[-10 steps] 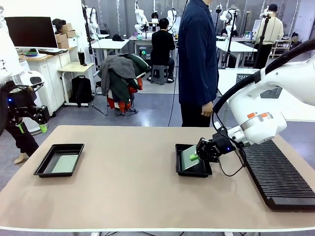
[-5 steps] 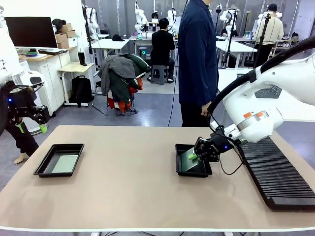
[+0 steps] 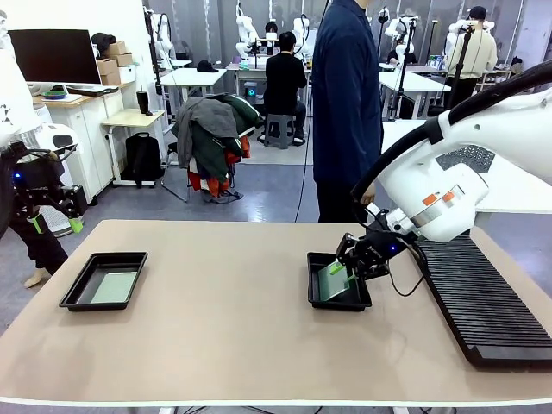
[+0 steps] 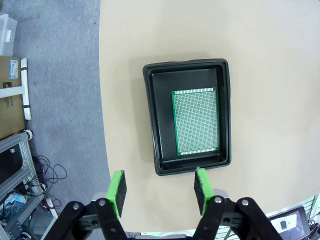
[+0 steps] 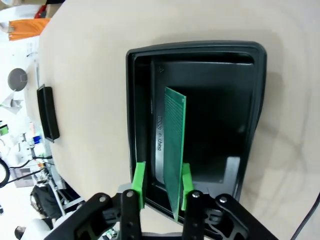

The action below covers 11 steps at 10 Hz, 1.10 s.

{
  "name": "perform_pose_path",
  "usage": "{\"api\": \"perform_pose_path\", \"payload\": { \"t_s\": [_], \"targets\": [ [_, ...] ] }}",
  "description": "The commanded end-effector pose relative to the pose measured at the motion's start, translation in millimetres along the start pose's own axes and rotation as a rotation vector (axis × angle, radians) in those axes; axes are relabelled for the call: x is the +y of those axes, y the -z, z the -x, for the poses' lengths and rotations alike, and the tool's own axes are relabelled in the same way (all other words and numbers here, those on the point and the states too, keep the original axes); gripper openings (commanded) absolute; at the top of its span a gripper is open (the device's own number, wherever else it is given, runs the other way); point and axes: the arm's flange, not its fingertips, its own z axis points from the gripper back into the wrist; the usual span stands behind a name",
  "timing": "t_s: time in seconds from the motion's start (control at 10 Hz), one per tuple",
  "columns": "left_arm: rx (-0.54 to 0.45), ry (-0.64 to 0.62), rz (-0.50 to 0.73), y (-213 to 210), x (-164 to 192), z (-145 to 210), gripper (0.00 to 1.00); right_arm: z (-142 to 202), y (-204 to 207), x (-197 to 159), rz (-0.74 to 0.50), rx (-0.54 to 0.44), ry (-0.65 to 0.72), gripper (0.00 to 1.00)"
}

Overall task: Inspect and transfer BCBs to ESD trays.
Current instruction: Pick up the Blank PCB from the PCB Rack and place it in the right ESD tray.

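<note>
One green BCB (image 4: 195,122) lies flat in the left black tray (image 3: 78,295). I have let go of the second BCB (image 5: 174,150), tilted on edge in the right tray (image 5: 252,120).

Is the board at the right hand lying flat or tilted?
Tilted: the board stands on edge between the right hand pads, in the tray.

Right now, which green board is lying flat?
The BCB in the left tray lies flat on its floor. The other BCB stands tilted, between the open pads of the right pincer.
</note>
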Motion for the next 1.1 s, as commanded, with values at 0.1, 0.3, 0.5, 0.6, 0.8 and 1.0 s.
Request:
{"api": "perform_pose_path", "payload": {
  "t_s": [0.1, 0.3, 0.5, 0.6, 0.8, 1.0],
  "targets": [
    [-0.005, -0.001, -0.003, 2.0, 0.0, 1.8, 0.73, -0.1, -9.2, 26.6, 0.162, -0.017, 0.013, 0.45],
    [-0.005, -0.001, -0.003, 2.0, 0.0, 1.8, 0.73, -1.3, -14.4, 35.1, 0.283, -0.011, 0.028, 0.52],
    [-0.005, -0.001, -0.003, 2.0, 0.0, 1.8, 0.73, -0.2, -23.4, 44.5, 0.375, -0.014, 0.034, 0.65],
    [-0.005, -0.001, -0.003, 2.0, 0.0, 1.8, 0.73, 0.9, -28.5, 48.4, 0.427, -0.015, 0.042, 0.81],
    [-0.005, -0.001, -0.003, 2.0, 0.0, 1.8, 0.73, 1.0, -36.4, 50.6, 0.489, -0.001, 0.049, 1.00],
    [-0.005, -0.001, -0.003, 2.0, 0.0, 1.8, 0.73, -0.5, -42.7, 47.6, 0.527, 0.004, 0.046, 1.00]
  ]
}}
